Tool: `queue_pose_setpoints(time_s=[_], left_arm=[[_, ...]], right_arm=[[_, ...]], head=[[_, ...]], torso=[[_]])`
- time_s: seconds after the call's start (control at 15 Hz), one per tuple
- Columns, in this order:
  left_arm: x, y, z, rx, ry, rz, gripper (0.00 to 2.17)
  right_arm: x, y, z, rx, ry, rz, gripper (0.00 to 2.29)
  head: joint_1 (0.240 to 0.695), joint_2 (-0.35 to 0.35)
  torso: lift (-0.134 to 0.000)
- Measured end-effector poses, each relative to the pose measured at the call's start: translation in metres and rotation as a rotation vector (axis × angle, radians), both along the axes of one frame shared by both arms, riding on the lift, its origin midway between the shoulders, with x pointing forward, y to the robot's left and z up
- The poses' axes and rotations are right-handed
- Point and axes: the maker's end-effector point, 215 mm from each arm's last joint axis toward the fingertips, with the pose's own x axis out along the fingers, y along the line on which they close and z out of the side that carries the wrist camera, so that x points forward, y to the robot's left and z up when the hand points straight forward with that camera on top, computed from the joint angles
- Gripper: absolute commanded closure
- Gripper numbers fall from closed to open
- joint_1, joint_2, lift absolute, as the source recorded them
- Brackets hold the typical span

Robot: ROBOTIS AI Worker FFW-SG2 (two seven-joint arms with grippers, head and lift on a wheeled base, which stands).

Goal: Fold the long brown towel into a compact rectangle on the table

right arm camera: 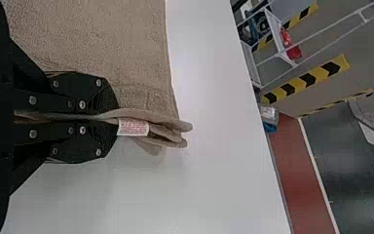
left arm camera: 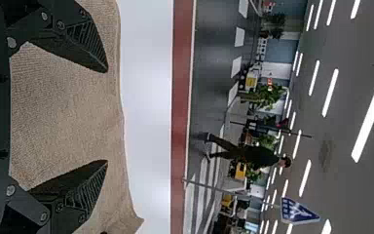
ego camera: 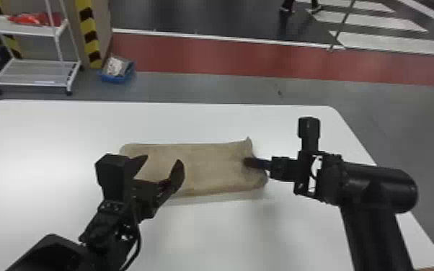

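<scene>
Left pincer (ego camera: pixel 163 159) hangs spread over nubbly oblong towel (ego camera: pixel 212 164), right pincer (ego camera: pixel 247 162) pinching its layered edge.

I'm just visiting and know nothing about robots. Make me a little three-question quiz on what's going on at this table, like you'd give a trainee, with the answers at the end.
1. True or false: the left end effector has its two fingers spread apart.

2. Which part of the towel is the right end effector closed on?
A) the end on the robot's left
B) the middle
C) the end on the robot's right

3. Fill in the missing word: near the right end effector's fingers, the towel has a small white label with ____ print.

Key: 1 true; 2 C; 3 red
</scene>
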Motion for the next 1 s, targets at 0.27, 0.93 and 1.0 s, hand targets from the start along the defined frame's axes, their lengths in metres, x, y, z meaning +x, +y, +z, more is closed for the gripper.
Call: queue_pose_setpoints(time_s=[0.27,0.93,1.0], left_arm=[[0.006,0.002,0.005,-0.001,-0.021,-0.033,0.67],[0.015,0.021,-0.068,0.128,0.148,-0.034,2.14],[0.015,0.023,-0.073,0.139,0.153,-0.032,2.14]], right_arm=[[-0.005,-0.009,0.025,0.049,-0.045,-0.016,1.29],[-0.019,-0.035,0.065,0.152,-0.079,-0.026,1.29],[-0.021,-0.031,0.072,0.17,-0.081,-0.02,1.29]], head=[[0.695,-0.181],[0.695,-0.192],[0.695,-0.187]], torso=[[-0.124],[-0.124],[-0.124]])
